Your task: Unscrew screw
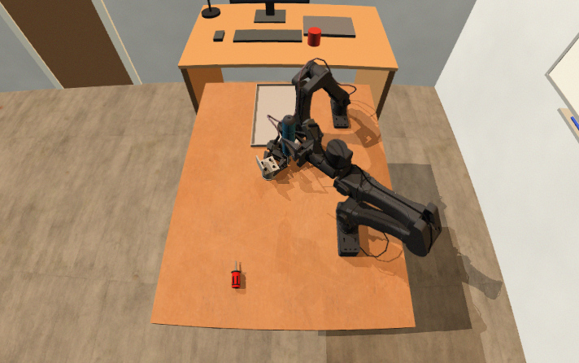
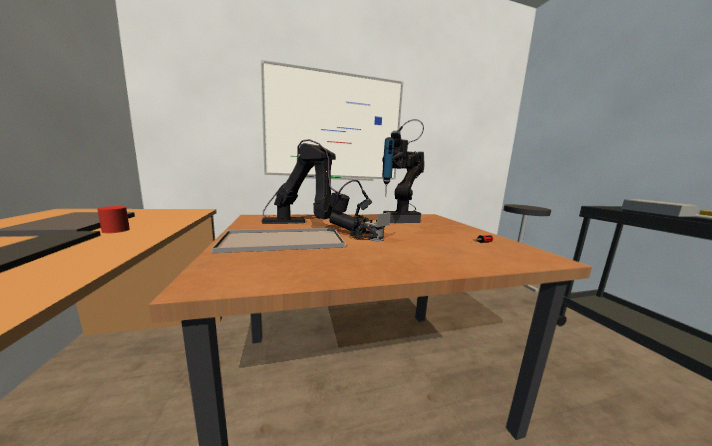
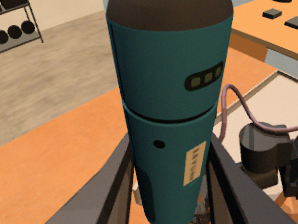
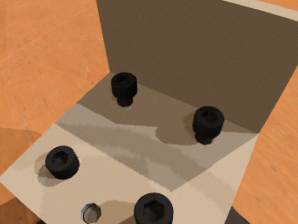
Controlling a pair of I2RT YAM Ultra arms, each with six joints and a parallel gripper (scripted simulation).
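My left gripper (image 1: 288,142) (image 2: 392,153) (image 3: 169,138) is shut on the electric screwdriver (image 1: 287,127) (image 2: 387,156) (image 3: 170,110). It holds the teal-blue barrel upright, bit down, well above the joint module (image 1: 272,173) (image 2: 380,228). The module stands on the table with its pale L-shaped bracket (image 4: 165,145) on top. My right gripper (image 1: 278,159) (image 2: 366,226) lies low against the module's side and grips it; its fingers are hidden in the right wrist view. Four black socket screws show there: two back ones (image 4: 123,86) (image 4: 208,121) stand raised on their shafts, the front left one (image 4: 62,161) sits low, and the front one (image 4: 153,209) is cut off.
A grey-rimmed tray (image 1: 254,128) (image 2: 278,247) lies just behind the module. A small red hand screwdriver (image 1: 235,278) (image 2: 484,239) lies far off near the table's other end. A second desk with a red cup (image 1: 314,36) (image 2: 112,219) stands beyond the tray.
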